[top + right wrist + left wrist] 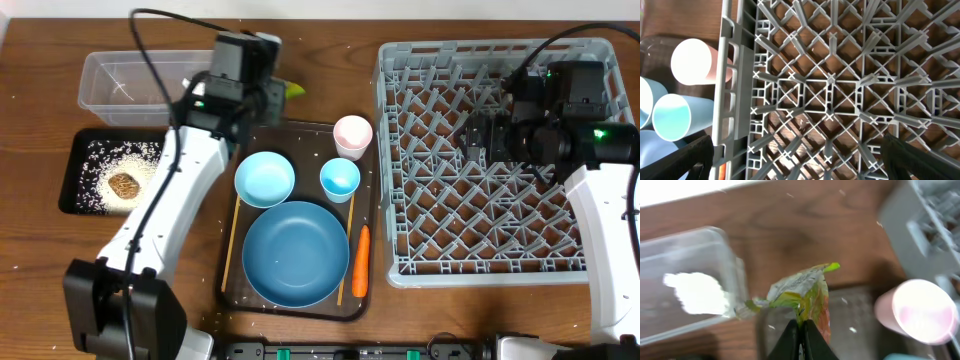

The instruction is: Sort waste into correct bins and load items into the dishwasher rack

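Yellow-green wrapper is dangling from the left tool, which is clenching just one edge of it between its tips, so most of it is flopping out ahead of the tool. Clear tub is sitting off to the tool's left with the tissue inside, and the pink cup is off to its right. My worry: that pinch is looking thin, so a quick swing could be shaking the wrapper loose onto the tabletop short of the tub, or it could be clinging to a tip on release. Meanwhile the right tool is hanging wide open over the rack, gripping nothing.
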You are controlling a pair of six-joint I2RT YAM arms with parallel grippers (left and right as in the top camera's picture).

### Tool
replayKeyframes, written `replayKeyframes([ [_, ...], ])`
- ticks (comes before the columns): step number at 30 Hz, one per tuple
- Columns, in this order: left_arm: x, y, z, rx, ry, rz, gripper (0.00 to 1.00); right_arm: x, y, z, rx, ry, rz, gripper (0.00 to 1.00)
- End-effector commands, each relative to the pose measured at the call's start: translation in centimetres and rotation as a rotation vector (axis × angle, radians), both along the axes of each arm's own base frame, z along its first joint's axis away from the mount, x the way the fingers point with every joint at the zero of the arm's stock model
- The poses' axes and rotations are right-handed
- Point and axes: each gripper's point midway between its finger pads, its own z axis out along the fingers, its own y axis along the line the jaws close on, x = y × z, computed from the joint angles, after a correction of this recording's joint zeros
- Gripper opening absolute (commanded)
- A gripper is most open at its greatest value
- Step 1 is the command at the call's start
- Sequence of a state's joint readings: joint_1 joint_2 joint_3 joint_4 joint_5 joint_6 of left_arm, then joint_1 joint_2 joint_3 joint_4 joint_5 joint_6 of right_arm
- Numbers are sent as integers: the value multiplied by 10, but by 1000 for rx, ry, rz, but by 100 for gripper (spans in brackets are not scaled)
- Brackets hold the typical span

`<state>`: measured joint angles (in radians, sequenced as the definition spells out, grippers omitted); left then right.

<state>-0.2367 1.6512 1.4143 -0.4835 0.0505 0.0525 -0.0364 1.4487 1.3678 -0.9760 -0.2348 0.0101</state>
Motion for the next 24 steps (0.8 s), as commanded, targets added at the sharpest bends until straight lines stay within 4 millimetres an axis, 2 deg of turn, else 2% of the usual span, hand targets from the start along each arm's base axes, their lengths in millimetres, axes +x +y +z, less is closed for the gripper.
replayKeyframes([
  [1, 11, 31, 3, 17, -28, 94, 7, 1, -3, -1, -4, 3, 1, 99],
  [6, 32, 72, 21, -10, -125, 194, 6, 1, -3, -2, -4, 6, 1, 99],
  [10, 41, 101, 31, -15, -172, 257, 6, 2, -3, -3, -5, 6, 1, 99],
  [16, 51, 135, 29, -14, -199, 325, 6, 3, -3, -2, -4, -2, 1, 99],
  [19, 55, 133, 15, -31, -172, 310, 6, 4, -3, -1, -4, -7, 1, 99],
  [21, 56, 119, 7, -64, -148, 262, 8, 5, -3, -1, -4, -9, 0, 99],
  [22, 56, 109, 6, -85, -140, 223, 15, 5, -3, -1, -4, -11, 0, 99],
  [24, 55, 84, 6, -125, -135, 136, 40, 6, -3, 0, -5, -14, 1, 99],
])
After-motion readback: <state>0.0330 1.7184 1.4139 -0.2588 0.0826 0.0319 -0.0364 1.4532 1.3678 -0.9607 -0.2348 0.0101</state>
